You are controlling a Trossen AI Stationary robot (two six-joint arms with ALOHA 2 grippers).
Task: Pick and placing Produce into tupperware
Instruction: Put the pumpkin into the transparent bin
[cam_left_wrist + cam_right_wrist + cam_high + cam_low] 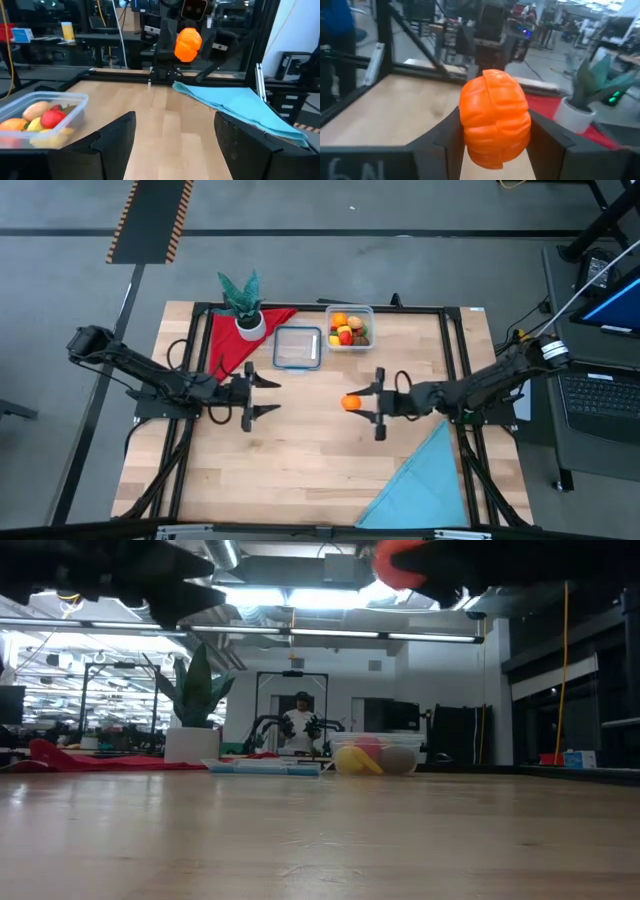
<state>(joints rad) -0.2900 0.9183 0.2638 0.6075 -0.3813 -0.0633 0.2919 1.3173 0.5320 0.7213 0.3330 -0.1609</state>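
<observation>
Orange ribbed toy pumpkin [494,123]: clamped between right gripper [378,403] fingers, above mid-table.
Clear plastic tub [349,327]: well apart, holding produce.
Left gripper [262,396]: spread wide, empty.

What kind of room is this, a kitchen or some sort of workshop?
Most likely a robotics lab, not a kitchen: a framed wooden table with two robot arms, more arm rigs in the open hall behind, and a laptop beside the table.

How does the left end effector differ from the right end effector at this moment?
The left end effector is open and empty; the right end effector is shut on an orange toy fruit. The left one points towards the table's middle from the left, the right one from the right. Both hang above the table, not touching it.
</observation>
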